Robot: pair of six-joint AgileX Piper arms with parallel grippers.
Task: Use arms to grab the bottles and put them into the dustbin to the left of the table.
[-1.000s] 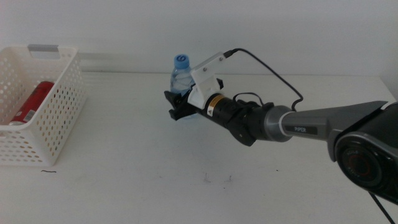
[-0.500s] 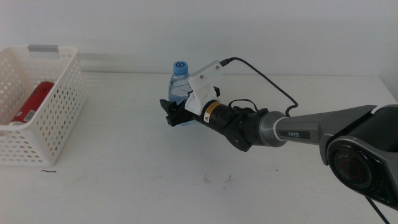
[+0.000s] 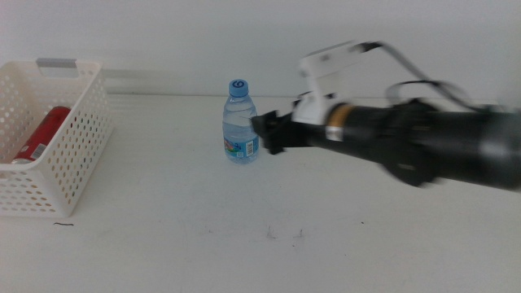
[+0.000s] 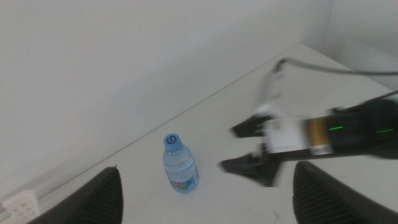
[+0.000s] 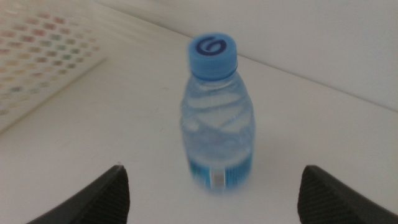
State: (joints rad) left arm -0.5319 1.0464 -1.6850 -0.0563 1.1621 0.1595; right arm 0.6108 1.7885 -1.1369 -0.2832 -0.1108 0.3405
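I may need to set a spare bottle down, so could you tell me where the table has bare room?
The table is bare between the dustbin and the water bottle, and across the near strip. It is crowded just beside the bottle, where the right gripper hangs with jaws open. The left gripper waits above.

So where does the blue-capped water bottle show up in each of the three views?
Middle view: the water bottle stands upright at table centre, just left of the right gripper.
Left wrist view: small, lower centre, with the right gripper beside it.
Right wrist view: large, centre.
Shared landmark: the white dustbin, blurred in the right wrist view.
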